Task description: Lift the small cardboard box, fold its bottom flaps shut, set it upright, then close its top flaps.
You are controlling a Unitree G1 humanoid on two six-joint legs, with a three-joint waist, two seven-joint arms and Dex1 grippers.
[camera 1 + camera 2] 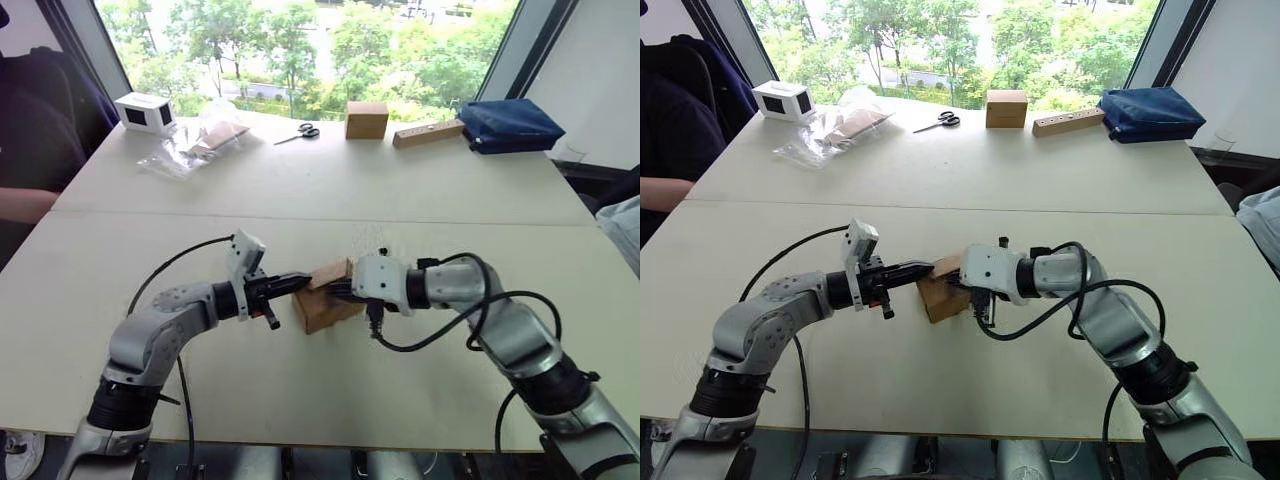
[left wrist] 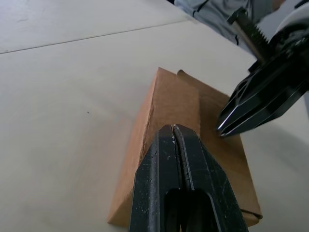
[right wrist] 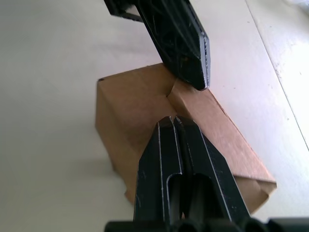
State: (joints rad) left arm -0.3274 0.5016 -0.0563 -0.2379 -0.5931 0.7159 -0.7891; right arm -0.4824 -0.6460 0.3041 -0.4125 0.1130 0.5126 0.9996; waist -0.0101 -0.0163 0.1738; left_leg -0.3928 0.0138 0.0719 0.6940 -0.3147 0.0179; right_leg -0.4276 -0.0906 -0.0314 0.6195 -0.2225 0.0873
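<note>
Small cardboard box point(image 1: 325, 300) sits on worktop point(image 1: 300, 180), mid-front. Top flaps point(image 3: 193, 108) folded down, almost done. Left gripper point(image 2: 174, 128) and right gripper point(image 3: 175, 118), jaws pressed together, push flaps flat.

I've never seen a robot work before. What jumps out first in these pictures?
Two grey arms meet at the near middle of the pale table, where a small cardboard box sits. The left gripper and right gripper press on its top flaps from opposite sides, both with jaws shut. Along the far edge by the window lie scissors, another brown box and a blue bag.
</note>
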